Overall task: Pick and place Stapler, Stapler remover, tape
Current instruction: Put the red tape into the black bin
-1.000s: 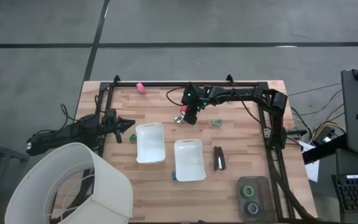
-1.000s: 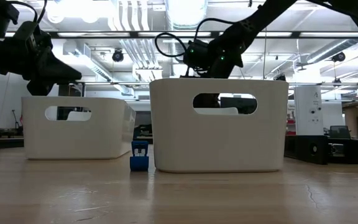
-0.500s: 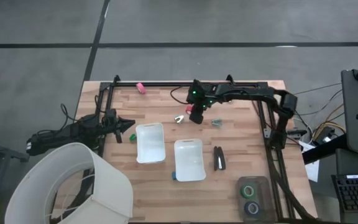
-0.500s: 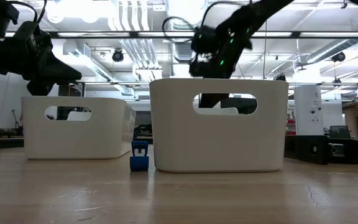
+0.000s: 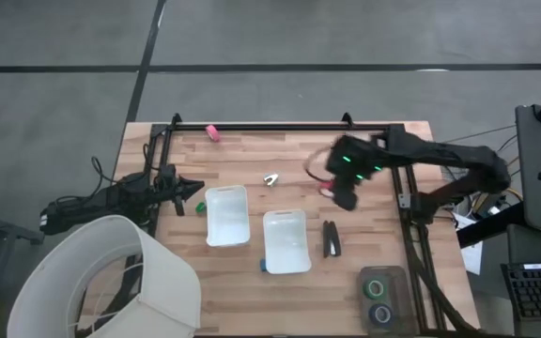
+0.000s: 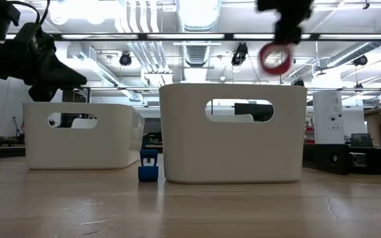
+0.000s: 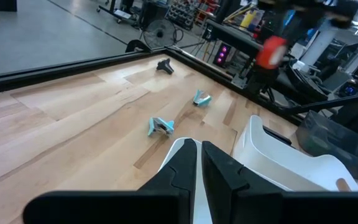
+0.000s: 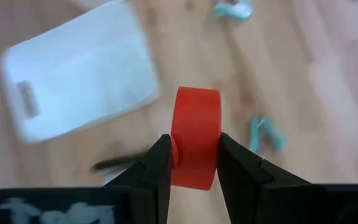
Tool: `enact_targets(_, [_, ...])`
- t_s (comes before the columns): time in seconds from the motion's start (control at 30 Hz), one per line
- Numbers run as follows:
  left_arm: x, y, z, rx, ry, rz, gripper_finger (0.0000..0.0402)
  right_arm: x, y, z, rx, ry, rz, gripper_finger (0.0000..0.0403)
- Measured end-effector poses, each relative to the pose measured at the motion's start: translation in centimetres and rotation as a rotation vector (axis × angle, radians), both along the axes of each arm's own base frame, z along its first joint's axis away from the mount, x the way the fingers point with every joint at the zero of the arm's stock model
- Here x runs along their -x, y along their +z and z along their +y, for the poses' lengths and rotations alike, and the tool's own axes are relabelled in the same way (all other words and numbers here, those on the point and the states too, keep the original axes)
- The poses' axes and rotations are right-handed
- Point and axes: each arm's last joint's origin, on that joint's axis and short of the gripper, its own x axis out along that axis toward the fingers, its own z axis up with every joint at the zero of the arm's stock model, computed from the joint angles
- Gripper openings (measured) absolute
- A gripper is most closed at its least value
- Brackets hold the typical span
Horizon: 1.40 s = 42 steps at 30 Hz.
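Observation:
My right gripper (image 5: 342,195) hangs above the table's right half, past the stapler's far end, shut on the red tape roll (image 8: 196,134), which shows as a ring (image 6: 274,58) in the low view. The black stapler (image 5: 331,238) lies flat beside the right white tray (image 5: 285,242). A silver staple remover (image 5: 271,178) lies beyond the trays; teal ones (image 7: 160,126) show in the left wrist view. Green (image 5: 376,288) and blue (image 5: 378,314) tape rolls sit in a clear box. My left gripper (image 7: 196,149) waits, shut, at the table's left edge. My right gripper pinches the red tape roll between its two fingers (image 8: 161,163), one on each flat side of the roll (image 8: 178,149). The fingers come from above, pointing down. The roll is lifted clear of the table and hangs on edge below the gripper.
A second white tray (image 5: 226,214) stands left of the first. A small blue object (image 6: 148,165) sits at the right tray's near left corner, and a pink one (image 5: 211,132) lies by the far rail. A white lampshade-like object (image 5: 111,277) overhangs the near left corner.
My right gripper has carried the red tape roll up from the table's middle, near the silver staple remover, and toward the table's right edge. It now hangs high beyond the stapler. The left arm has kept still.

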Motion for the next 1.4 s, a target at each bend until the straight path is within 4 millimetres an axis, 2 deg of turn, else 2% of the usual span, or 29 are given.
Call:
enact_targets(0.13, [0.0, 0.0, 0.0, 0.000, 0.000, 0.000, 0.0028, 3.6, 1.3, 3.3, -0.085, -0.019, -0.043, 0.0102])
enact_targets(0.27, [0.0, 0.0, 0.0, 0.000, 0.000, 0.001, 0.0028, 6.6, 1.6, 6.0, -0.145, -0.070, -0.036, 0.0102])
enact_targets(0.4, [0.0, 0.0, 0.0, 0.000, 0.000, 0.001, 0.0028, 8.7, 0.7, 8.3, -0.190, -0.100, -0.004, 0.0102])
enact_targets(0.57, [0.0, 0.0, 0.0, 0.000, 0.000, 0.000, 0.0028, 10.0, -1.4, 11.5, -0.236, -0.069, 0.105, 0.0102])
enact_targets(0.73, [0.0, 0.0, 0.0, 0.000, 0.000, 0.001, 0.0028, 10.8, -4.2, 14.7, -0.294, -0.033, 0.241, 0.0102])
enact_targets(0.97, [0.0, 0.0, 0.0, 0.000, 0.000, 0.001, 0.0028, 9.7, -6.9, 18.7, -0.502, 0.034, 0.238, 0.0102])
enact_targets(1.17, [0.0, 0.0, 0.0, 0.000, 0.000, 0.001, 0.0028, 9.4, -9.1, 19.3, -0.449, 0.013, 0.326, 0.0102])
enact_targets(1.4, [0.0, 0.0, 0.0, 0.000, 0.000, 0.000, 0.0028, 9.1, -10.8, 19.7, -0.463, 0.021, 0.367, 0.0102])
